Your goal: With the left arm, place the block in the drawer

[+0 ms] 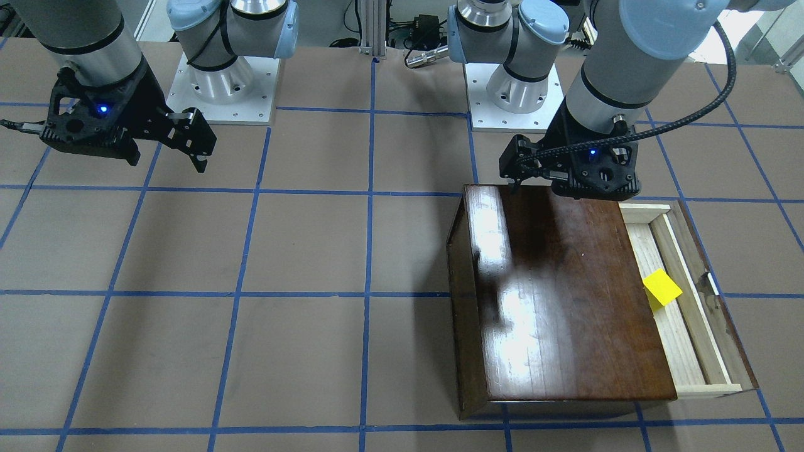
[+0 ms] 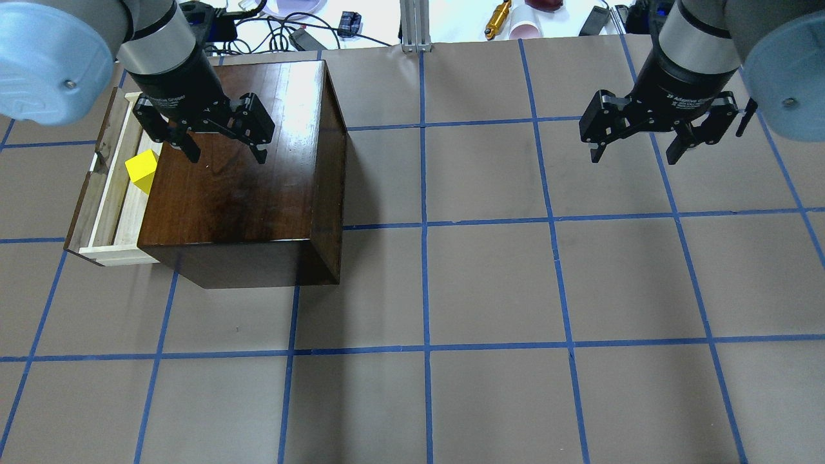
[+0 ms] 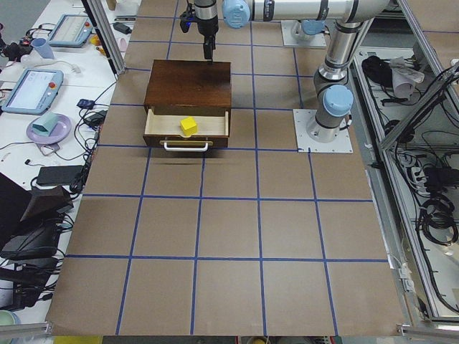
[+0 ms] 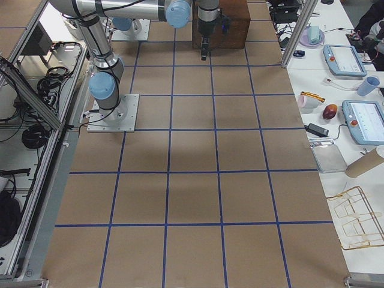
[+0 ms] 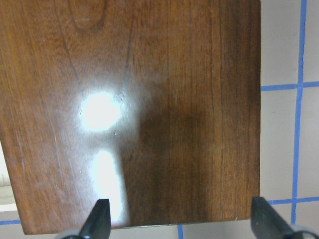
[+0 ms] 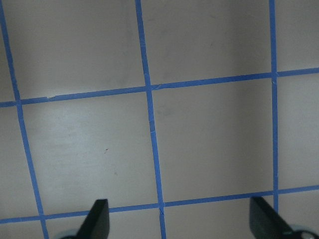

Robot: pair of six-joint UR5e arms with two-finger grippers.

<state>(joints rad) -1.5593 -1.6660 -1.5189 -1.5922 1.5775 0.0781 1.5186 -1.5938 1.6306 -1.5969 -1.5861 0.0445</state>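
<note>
White lettering on both wrists is too small to read. The block lies in the open drawer, beside the cabinet edge. The left pincer hangs released above the cabinet top. The right pincer is released over the tabletop.

Wrist views close, seemingly straight down

The drawer stands pulled out, reachable from above; the block fills part of its middle. The cabinet rises just beside it, the left gripper hanging over its top. Open table stretches rightward.
</note>
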